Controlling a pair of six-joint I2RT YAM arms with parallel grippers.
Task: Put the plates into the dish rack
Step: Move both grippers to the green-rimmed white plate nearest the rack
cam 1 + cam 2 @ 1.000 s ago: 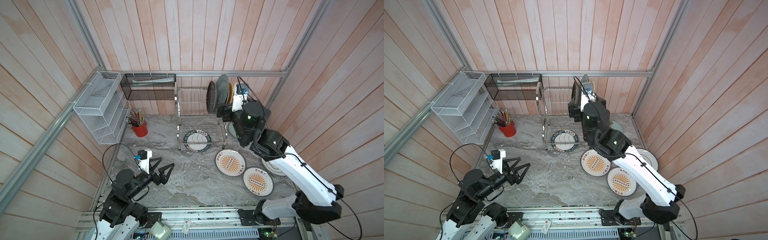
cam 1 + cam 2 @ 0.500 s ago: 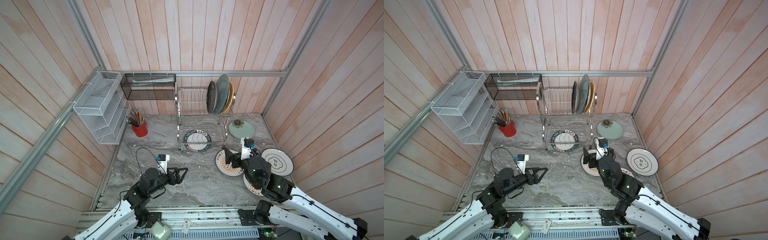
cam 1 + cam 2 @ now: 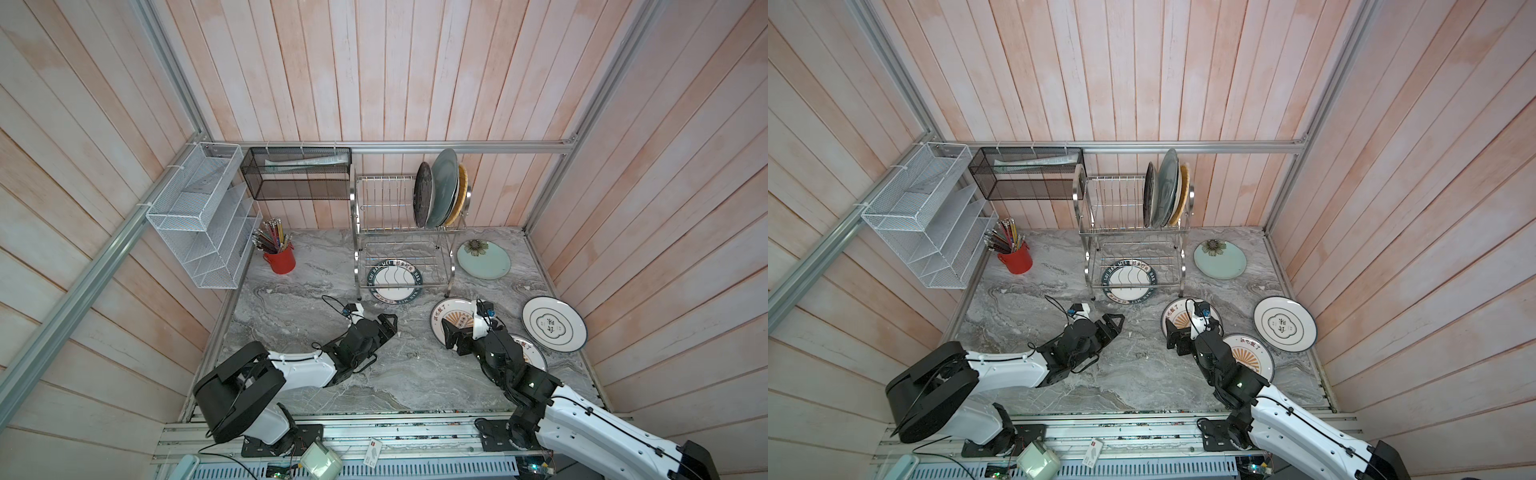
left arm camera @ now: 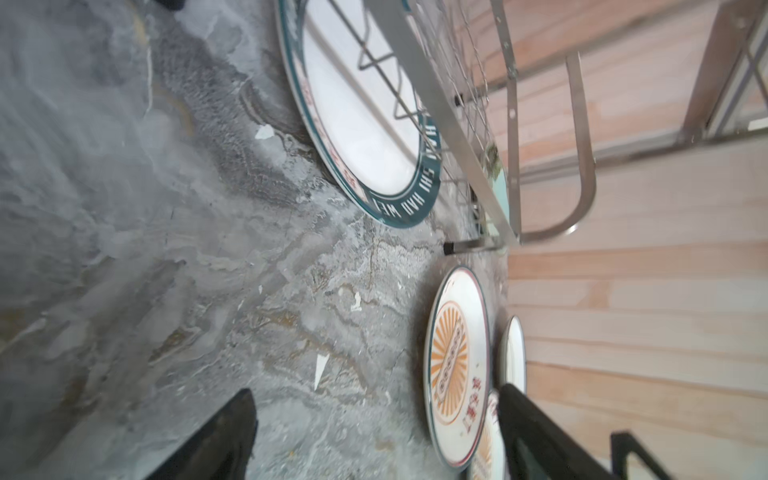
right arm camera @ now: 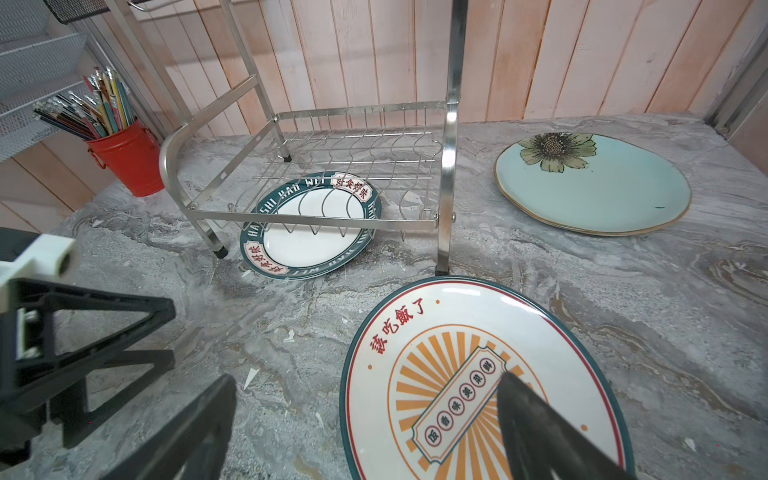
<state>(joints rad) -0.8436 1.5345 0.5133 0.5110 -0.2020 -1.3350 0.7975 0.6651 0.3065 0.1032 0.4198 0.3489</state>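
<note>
Grey marbled tabletop [image 3: 291, 374]: bears the rack and five flat plates. It is slick, so I judge a plate nudged at its rim may skate away rather than lift.
Two-tier stainless-steel wire dish rack [image 3: 354, 224]: landmark. It looks light on small feet, so a knock from my arm could shift it.
Racked plates: glossy black [image 3: 422, 199], grey-teal [image 3: 442, 187] and yellow woven-look [image 3: 462, 195] stand on edge, packed close, at the upper tier's right end. Slotting another beside them risks clashing rims.
White plate with green lettered band [image 3: 394, 286]: flat beneath the rack's lower tier. The wires above bar a straight lift.
Mint plate with flower [image 3: 484, 259]: flat, right of the rack.
White blue-ringed plate [image 3: 554, 324]: flat, front-right of the rack, well apart.
Orange-sunburst plate [image 5: 415, 332]: flat, just beside the rack's front right foot. Lifting it could catch that foot.
Second sunburst plate [image 3: 530, 353]: farther from the rack, partly under my right arm.
My right gripper [image 5: 365, 378]: jaws wide apart, empty, hovering over the first sunburst plate. A thin glazed edge may slip, or the lower finger jam against the table.
My left gripper [image 3: 388, 328]: jaws apart, empty, low before the rack, near my right gripper. A collision is possible.
</note>
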